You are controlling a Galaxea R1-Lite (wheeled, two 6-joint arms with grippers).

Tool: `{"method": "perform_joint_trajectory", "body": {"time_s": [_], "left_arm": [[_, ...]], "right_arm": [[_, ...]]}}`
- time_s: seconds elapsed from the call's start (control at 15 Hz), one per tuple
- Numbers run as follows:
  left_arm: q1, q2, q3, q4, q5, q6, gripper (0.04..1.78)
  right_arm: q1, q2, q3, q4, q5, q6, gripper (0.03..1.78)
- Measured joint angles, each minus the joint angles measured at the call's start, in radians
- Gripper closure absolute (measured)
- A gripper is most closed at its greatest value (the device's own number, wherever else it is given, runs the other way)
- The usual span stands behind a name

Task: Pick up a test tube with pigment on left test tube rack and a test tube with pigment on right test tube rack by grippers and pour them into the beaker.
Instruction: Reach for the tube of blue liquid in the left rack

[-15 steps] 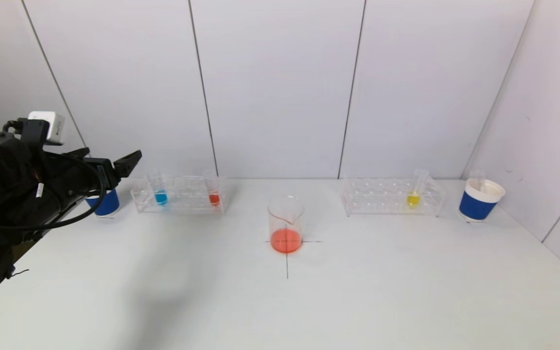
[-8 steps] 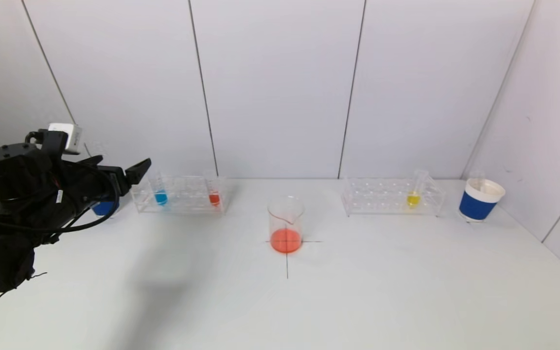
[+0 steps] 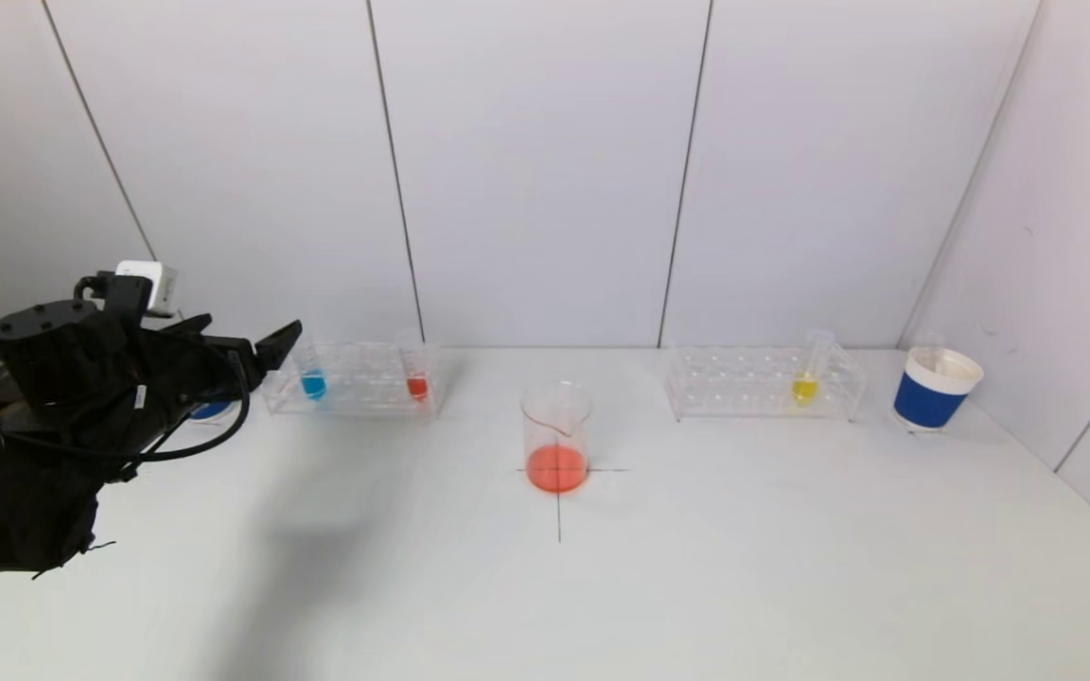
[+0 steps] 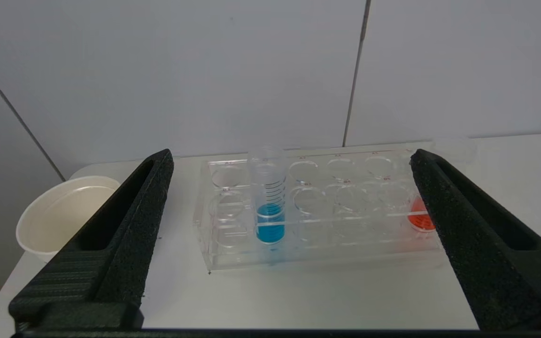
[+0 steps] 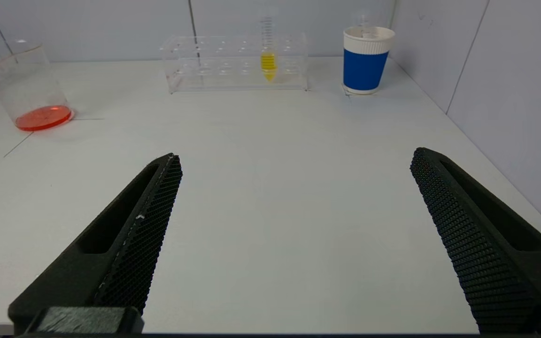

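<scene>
The left test tube rack (image 3: 356, 402) holds a tube of blue pigment (image 3: 312, 381) and a tube of orange-red pigment (image 3: 417, 384). My left gripper (image 3: 242, 339) hovers open just left of this rack. In the left wrist view the rack (image 4: 327, 244) lies between the spread fingers of the left gripper (image 4: 291, 155), with the blue tube (image 4: 269, 206) upright and the orange-red tube (image 4: 421, 218) partly hidden by a finger. The right rack (image 3: 744, 392) holds a yellow tube (image 3: 804, 383). The beaker (image 3: 556, 435) holds orange-red liquid. My right gripper (image 5: 296, 155) is open over bare table, out of the head view.
A blue paper cup (image 3: 935, 390) stands right of the right rack, close to the side wall. Another cup (image 4: 61, 213) sits left of the left rack, mostly hidden behind my left arm in the head view. A black cross (image 3: 559, 515) marks the table under the beaker.
My left arm has come down and moved right, bringing its open gripper closer to the left rack. Nothing on the table has moved.
</scene>
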State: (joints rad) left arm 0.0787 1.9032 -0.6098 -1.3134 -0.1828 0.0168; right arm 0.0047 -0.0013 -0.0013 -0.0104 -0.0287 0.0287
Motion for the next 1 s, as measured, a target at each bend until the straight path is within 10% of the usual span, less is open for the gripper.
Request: {"method": "perform_joint_trajectory", "body": {"time_s": [1.0], "left_arm": [[0.002,0.167,-0.063,-0.055,0.001,0.006,0.06]], "right_arm": [[0.0,0.0,0.0,0.0,0.0,0.0,0.04]]}}
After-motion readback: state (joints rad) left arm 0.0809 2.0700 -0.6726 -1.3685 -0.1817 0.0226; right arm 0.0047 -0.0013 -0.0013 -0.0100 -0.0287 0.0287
